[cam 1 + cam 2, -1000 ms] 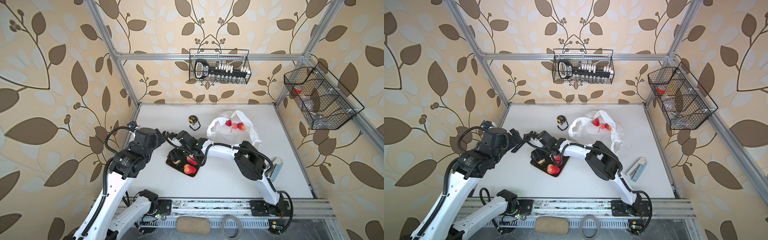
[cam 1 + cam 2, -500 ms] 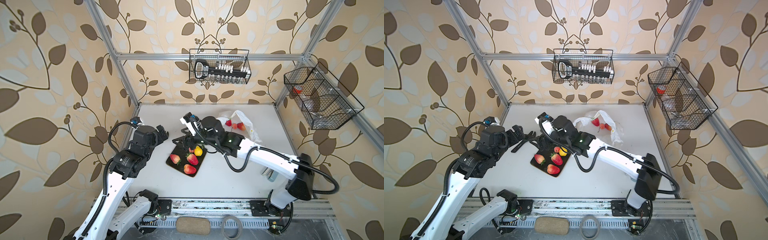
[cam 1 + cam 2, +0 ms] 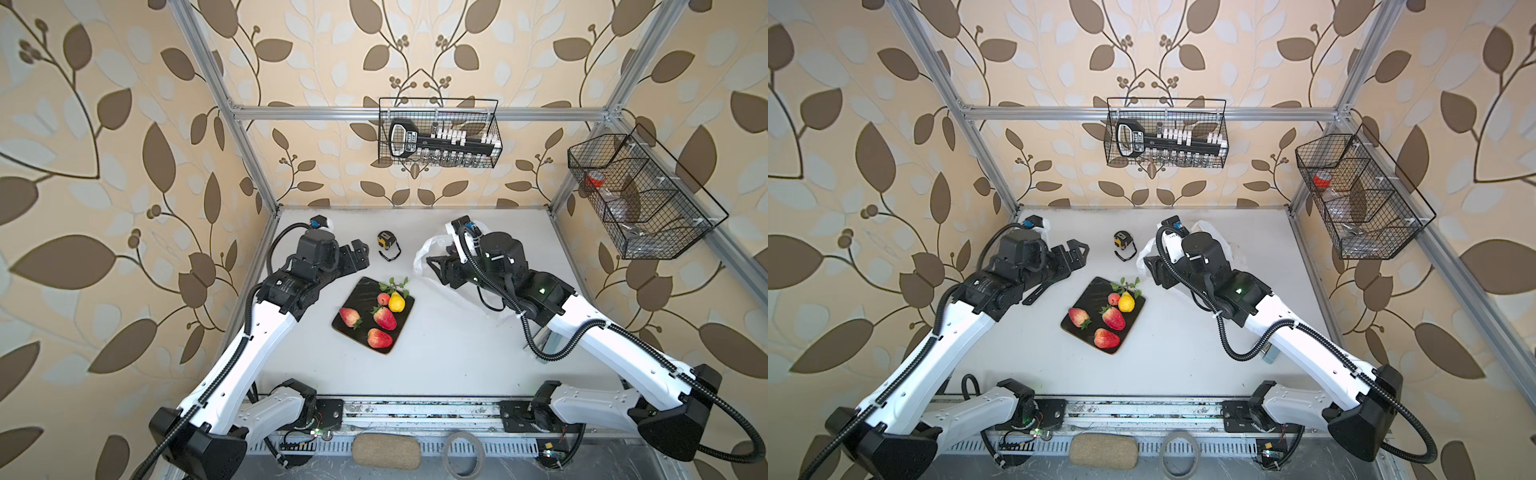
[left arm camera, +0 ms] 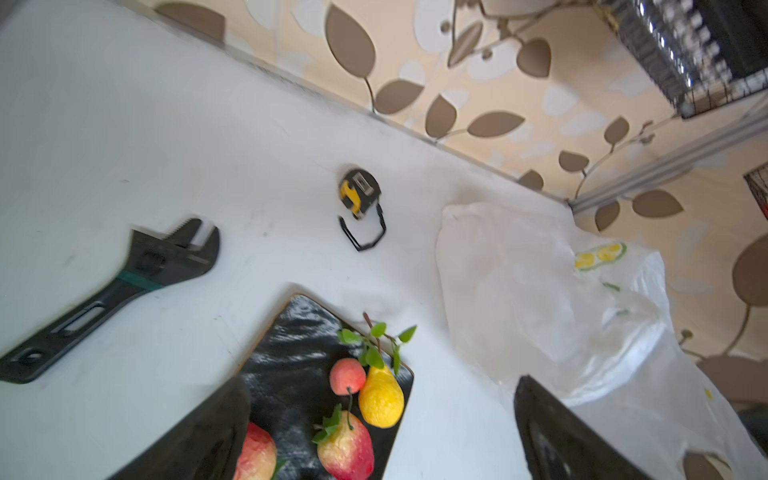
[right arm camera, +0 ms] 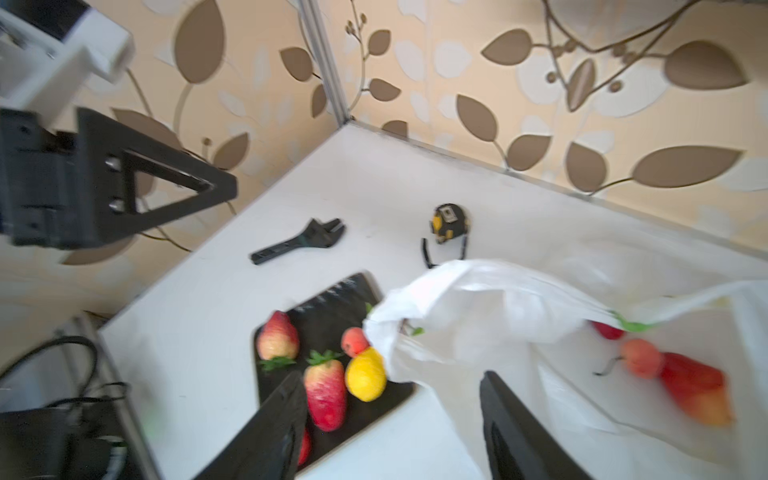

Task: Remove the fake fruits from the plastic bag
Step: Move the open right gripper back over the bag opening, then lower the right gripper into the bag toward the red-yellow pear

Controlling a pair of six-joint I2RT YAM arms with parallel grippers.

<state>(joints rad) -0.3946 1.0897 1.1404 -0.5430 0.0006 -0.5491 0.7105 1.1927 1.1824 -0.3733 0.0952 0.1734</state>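
- Left pincer gapes wide, empty.
- Right pincer stands open beside the plastic bag.
- 5 fake fruits lie on a black board.

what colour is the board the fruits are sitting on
The board is black with a thin tan edge; it shows best in a top view.

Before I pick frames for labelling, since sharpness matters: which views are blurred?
Both top views: sharp and evenly lit. Left wrist view: mild motion smear, clearest on the wrench. Right wrist view: the blurriest, with the fruits inside the bag smeared and soft.
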